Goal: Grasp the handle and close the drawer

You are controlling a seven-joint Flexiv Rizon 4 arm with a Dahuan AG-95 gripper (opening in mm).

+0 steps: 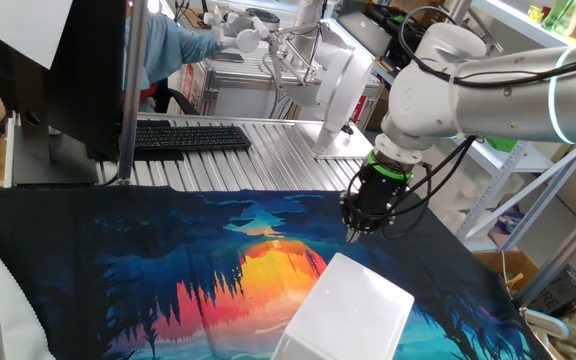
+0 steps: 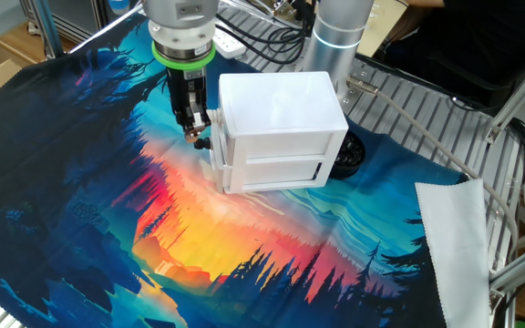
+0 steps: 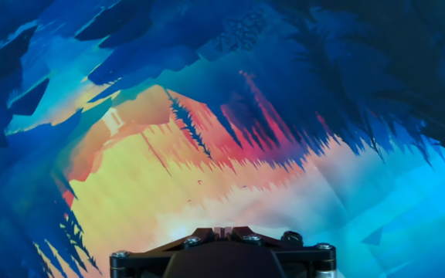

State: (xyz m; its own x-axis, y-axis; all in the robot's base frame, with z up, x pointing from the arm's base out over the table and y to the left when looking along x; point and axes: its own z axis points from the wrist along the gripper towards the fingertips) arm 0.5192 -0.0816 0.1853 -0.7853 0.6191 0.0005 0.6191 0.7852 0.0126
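The glossy white drawer unit (image 2: 281, 123) stands on the colourful cloth; it also shows in one fixed view (image 1: 353, 310) at the bottom edge. A black knob sticks out from its left face. My gripper (image 2: 196, 135) hangs fingers-down just beside the unit's left face, close to or touching a white ledge (image 2: 215, 146) there. In one fixed view my gripper (image 1: 353, 232) is just beyond the unit's far top edge. In the hand view the fingertips (image 3: 221, 229) are pressed together with nothing between them, and only cloth lies below; the unit is out of that view.
A black round object (image 2: 346, 155) sits against the unit's right side. A white sheet (image 2: 458, 237) lies at the cloth's right edge. A keyboard (image 1: 183, 137), a monitor (image 1: 68, 70) and an upright white panel (image 1: 343, 90) stand beyond the cloth.
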